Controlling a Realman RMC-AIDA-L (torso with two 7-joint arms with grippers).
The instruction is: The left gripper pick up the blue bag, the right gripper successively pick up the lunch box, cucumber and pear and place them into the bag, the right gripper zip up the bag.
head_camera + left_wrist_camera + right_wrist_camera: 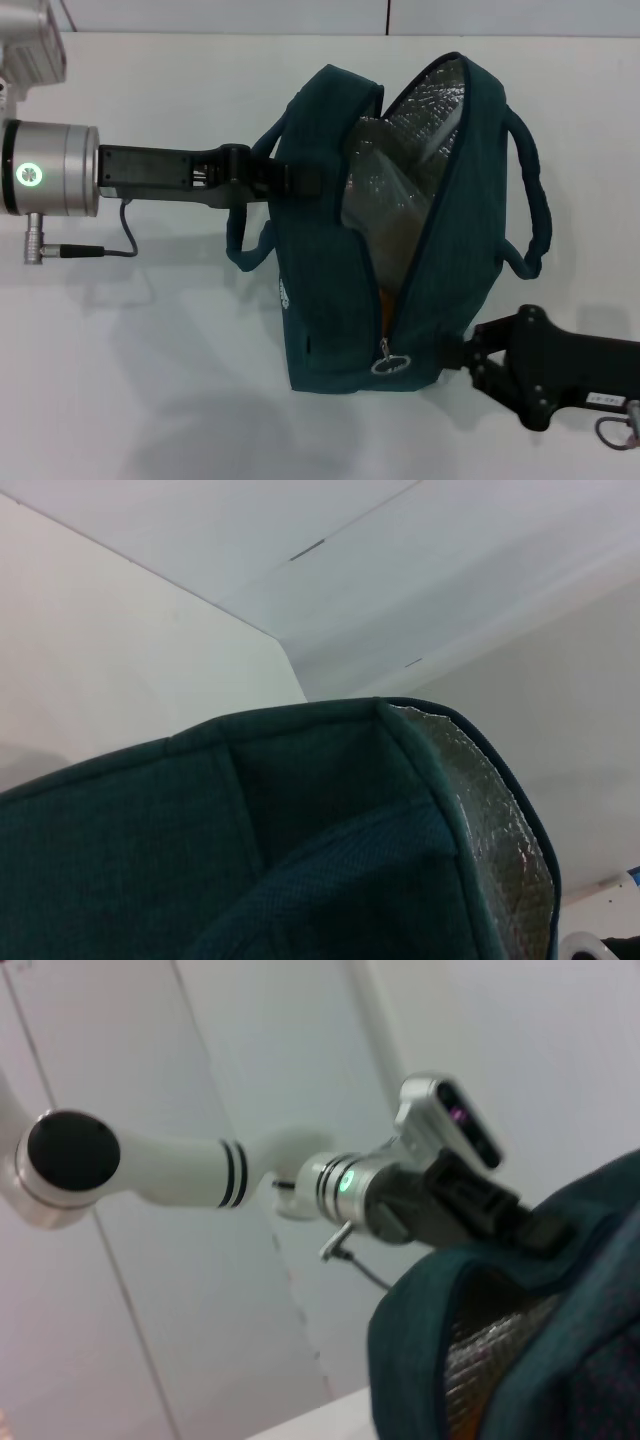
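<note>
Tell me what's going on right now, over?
Left gripper shut on blue bag, holding its side. Right gripper beside bag's near end, by ring zip pull. Bag half open. Nothing blocking.

head: looks forward and down at the blue bag [400, 230] | left wrist: close against its fabric | right wrist: near, facing left gripper [535, 1230] | shared: bag's open top

Bright, even light (soft shadows); right wrist view blurred.
</note>
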